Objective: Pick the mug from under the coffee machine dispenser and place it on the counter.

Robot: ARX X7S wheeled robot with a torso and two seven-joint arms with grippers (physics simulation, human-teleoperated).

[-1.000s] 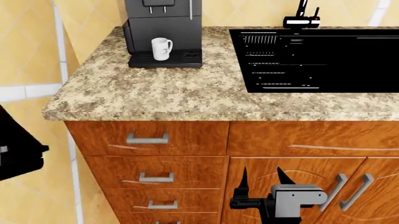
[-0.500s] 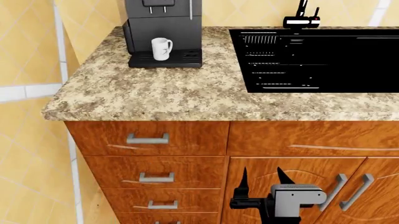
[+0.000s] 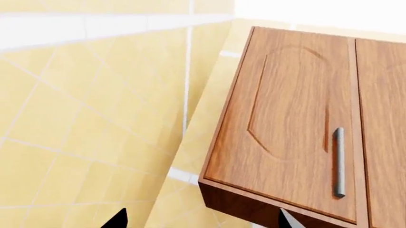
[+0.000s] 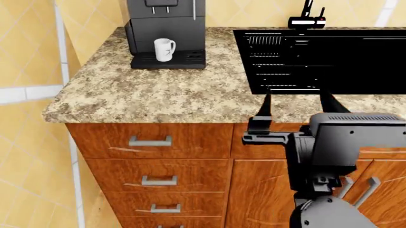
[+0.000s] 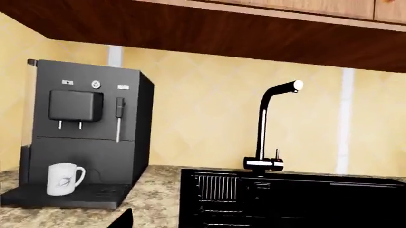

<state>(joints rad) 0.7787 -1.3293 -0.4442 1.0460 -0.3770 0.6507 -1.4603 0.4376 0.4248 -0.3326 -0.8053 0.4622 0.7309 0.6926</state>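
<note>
1. Spread wide and holding nothing, the right gripper [image 4: 297,105] has its two dark fingers pointing up over the front edge of the counter [image 4: 159,95], just before the sink [image 4: 355,61].
2. Only two dark finger tips of the left gripper [image 3: 199,221] show in its wrist view, well apart, so its jaws look open; it faces a wall cabinet [image 3: 298,123] and yellow tiles, and is out of the head view.
3. On the drip tray of the machine [image 4: 166,28], below the two spouts, the mug [image 4: 163,49] stands upright with its handle toward the sink.
4. A broad stretch of bare granite lies between the machine and the rounded front edge, and a narrower strip between machine and sink.
5. High over the counter hangs the cabinet underside in the right wrist view, with the faucet [image 5: 269,128] standing behind the sink.
6. No writing can be read; the machine's [image 5: 82,128] small front marks and the thin mark on the mug [image 5: 63,179] are too small to make out.
7. Half a second ago the right gripper sat low before the cabinet doors [image 4: 260,190]; it has risen to counter height and looms larger. The mug has not moved.
</note>
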